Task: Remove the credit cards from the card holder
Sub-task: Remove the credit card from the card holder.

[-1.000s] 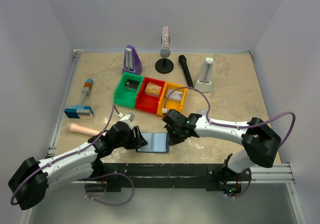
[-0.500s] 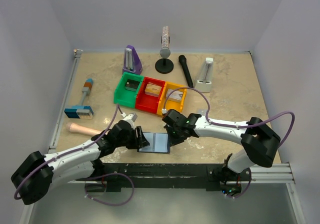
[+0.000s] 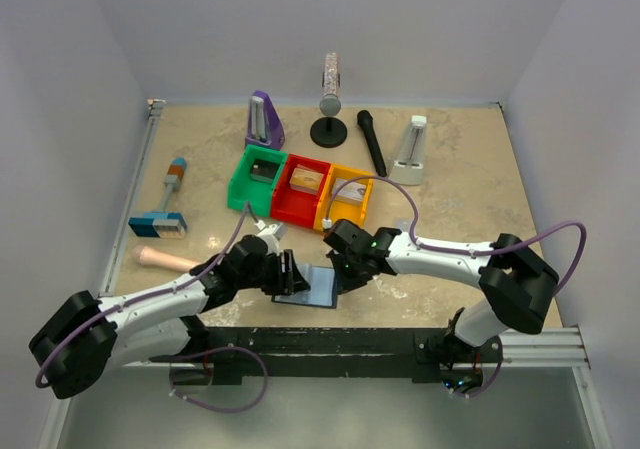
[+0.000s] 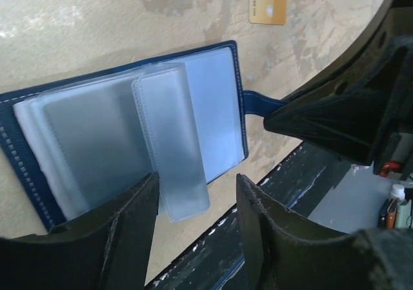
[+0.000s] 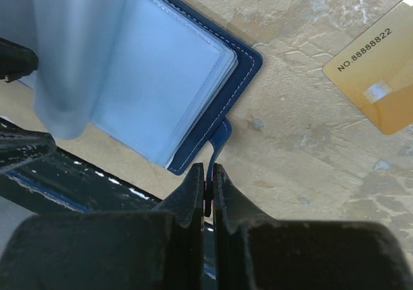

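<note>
You are working on the card holder [image 3: 310, 287], a navy bifold that is lying open on the table [image 3: 450, 179] at the near edge, centre, just beyond the black rail [image 3: 330, 341] and between the two arms. The right gripper [image 5: 206, 180] is sitting pinched shut on the holder's blue strap tab [image 5: 219, 138], anchoring that side. The left gripper [image 4: 197, 212] is hovering with its jaws parted, gripping nothing, its fingers [image 4: 129, 225] straddling a clear sleeve [image 4: 171, 141] that is lifting out of the stack. One gold card [image 5: 381, 77] is already lying flat on the table, close to the strap side but not touching the holder. Whether the remaining sleeves are carrying cards, you cannot tell: they are reading pale and cloudy in both wrist views. Handling judgement: the holder is looking light and floppy, so it is probably going to slide or fold unless the strap is pinned. The sleeves are appearing thin, soft and slick, so pinching a leaf is likely to bend it without freeing a card. A card should be stiff, light and thin. Take hold at a card's exposed short edge where it is protruding from the sleeve mouth, and draw along the sleeve's length.
</note>
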Robot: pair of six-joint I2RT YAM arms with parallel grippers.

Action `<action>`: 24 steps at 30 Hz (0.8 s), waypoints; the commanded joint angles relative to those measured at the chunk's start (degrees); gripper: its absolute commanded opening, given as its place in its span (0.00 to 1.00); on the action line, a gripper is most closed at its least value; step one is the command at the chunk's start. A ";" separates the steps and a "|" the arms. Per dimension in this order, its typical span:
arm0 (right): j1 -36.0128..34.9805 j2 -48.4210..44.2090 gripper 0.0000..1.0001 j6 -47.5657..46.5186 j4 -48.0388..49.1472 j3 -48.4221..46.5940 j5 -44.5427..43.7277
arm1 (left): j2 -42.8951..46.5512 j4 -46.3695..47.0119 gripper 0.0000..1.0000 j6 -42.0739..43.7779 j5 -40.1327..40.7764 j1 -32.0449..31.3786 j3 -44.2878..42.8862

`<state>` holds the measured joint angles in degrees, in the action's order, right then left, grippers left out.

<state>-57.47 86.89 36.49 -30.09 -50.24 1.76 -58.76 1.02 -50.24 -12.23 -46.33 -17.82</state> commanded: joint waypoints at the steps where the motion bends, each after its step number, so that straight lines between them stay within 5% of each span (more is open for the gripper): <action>1: -0.27 0.03 0.00 0.60 2.05 -1.71 1.23 | -1.79 4.96 0.55 1.81 -3.50 -0.87 -3.18; 12: -0.27 -0.67 0.00 0.86 1.96 -0.13 1.32 | -5.40 5.85 0.54 4.09 -6.85 -4.12 -7.48; 24: -0.27 -1.38 0.00 0.86 2.14 0.58 1.05 | 14.37 -7.16 0.56 -0.30 9.32 -0.35 2.00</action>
<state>-57.47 86.85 36.69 -29.06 -50.11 2.57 -46.22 -0.71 -48.95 -8.29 -47.88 -18.68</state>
